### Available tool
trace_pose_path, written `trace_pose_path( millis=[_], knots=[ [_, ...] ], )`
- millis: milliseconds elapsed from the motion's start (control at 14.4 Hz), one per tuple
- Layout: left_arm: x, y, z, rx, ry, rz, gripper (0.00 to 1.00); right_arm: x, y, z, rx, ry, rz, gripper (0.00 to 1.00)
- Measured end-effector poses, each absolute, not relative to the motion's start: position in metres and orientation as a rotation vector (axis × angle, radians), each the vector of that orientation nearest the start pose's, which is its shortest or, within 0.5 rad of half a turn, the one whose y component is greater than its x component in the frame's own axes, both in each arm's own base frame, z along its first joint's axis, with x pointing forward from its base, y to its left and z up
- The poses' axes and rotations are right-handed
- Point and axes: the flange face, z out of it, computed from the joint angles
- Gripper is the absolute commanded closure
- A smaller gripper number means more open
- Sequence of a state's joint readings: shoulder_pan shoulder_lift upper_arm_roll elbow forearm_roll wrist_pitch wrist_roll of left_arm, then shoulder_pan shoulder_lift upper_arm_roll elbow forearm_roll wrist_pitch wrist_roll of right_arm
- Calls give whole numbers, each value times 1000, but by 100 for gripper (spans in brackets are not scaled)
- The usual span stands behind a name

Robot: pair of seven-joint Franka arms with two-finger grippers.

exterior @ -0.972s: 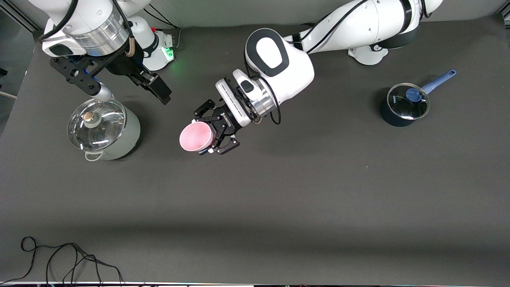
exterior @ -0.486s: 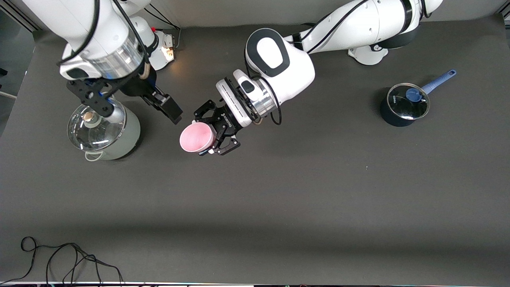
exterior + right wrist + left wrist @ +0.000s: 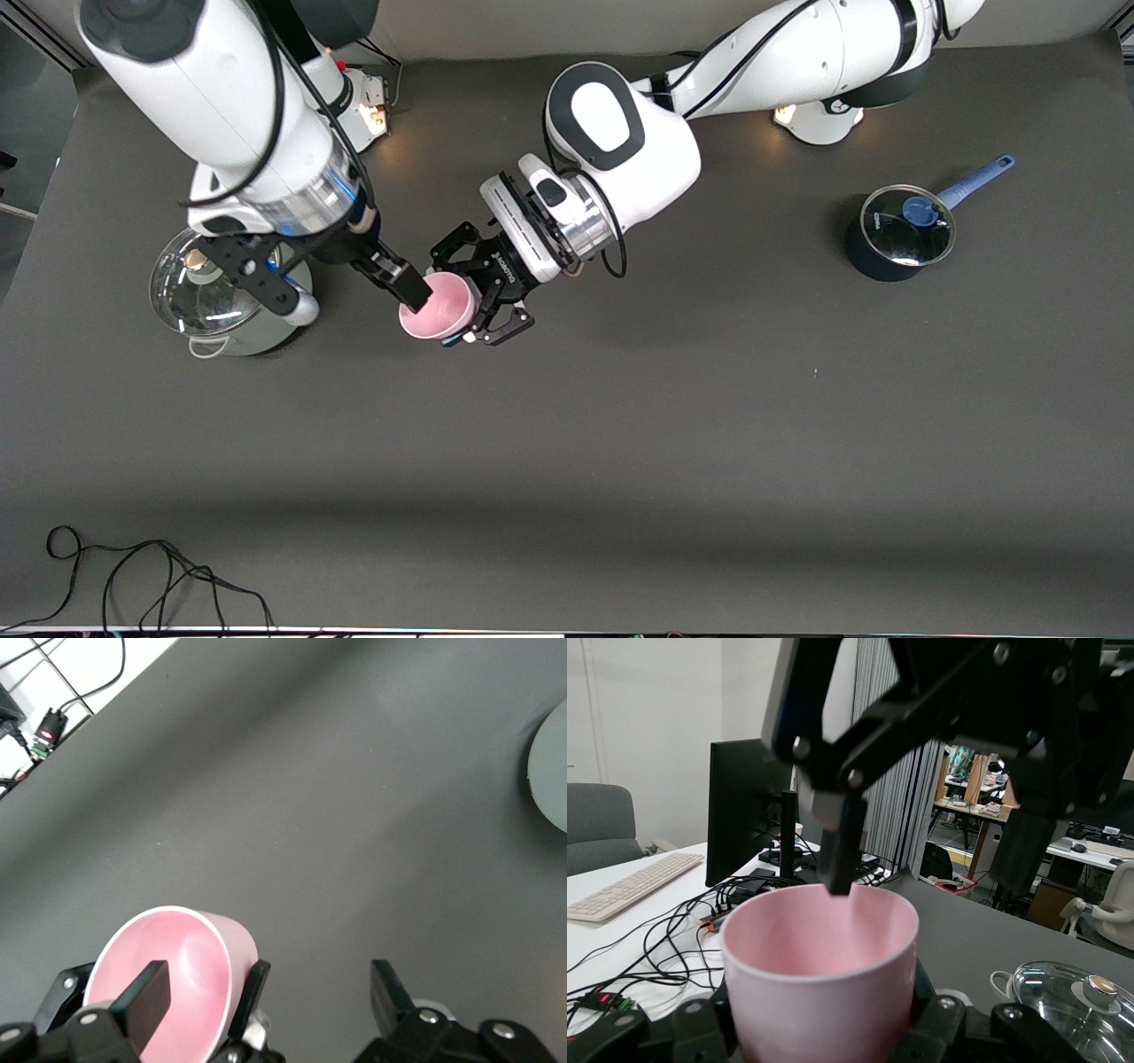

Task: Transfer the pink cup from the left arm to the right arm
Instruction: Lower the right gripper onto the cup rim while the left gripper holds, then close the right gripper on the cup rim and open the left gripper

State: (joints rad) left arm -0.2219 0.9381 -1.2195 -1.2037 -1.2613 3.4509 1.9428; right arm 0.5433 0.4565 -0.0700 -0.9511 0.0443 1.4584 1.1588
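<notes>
The pink cup (image 3: 438, 310) hangs above the table's middle, mouth tilted up, with my left gripper (image 3: 454, 306) shut on its lower body. In the left wrist view the pink cup (image 3: 819, 966) fills the space between the black fingers (image 3: 950, 1020). My right gripper (image 3: 350, 301) is open wide. One of its blocky fingers (image 3: 403, 288) dips into the cup's mouth, and the other sits over bare table. In the right wrist view that finger (image 3: 146, 1001) lies over the cup's pink inside (image 3: 190, 966), with the other finger (image 3: 390, 997) well clear of it. Nothing presses on the cup from the right gripper.
A pale green pot (image 3: 257, 337) with a glass lid (image 3: 1067, 1001) stands toward the right arm's end, partly hidden by the right gripper in the front view. A dark saucepan (image 3: 899, 235) with a blue handle stands toward the left arm's end. A black cable (image 3: 133, 576) lies near the front edge.
My right arm swung from above the pot toward the cup, and one of its fingers has entered the cup's mouth. The left arm and the cup stayed still.
</notes>
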Motion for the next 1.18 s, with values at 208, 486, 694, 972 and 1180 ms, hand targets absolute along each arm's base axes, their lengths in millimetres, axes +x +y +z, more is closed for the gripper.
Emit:
trace_pose_path(
  millis=[208, 486, 694, 972, 1180],
  knots=[
    [530, -531, 469, 1820, -855, 1365, 100, 589, 326, 617, -2930, 1015, -25, 1],
    [529, -532, 470, 1818, -854, 1366, 100, 585, 329, 621, -2938, 1002, -12, 3],
    [530, -532, 471, 1816, -851, 1369, 100, 585, 329, 621, -2938, 1002, -12, 33],
    [529, -533, 471, 1814, -853, 1368, 100, 584, 330, 621, -2941, 1002, -7, 88],
    [522, -540, 471, 1805, -863, 1359, 100, 583, 332, 622, -2938, 995, -7, 100]
  ],
)
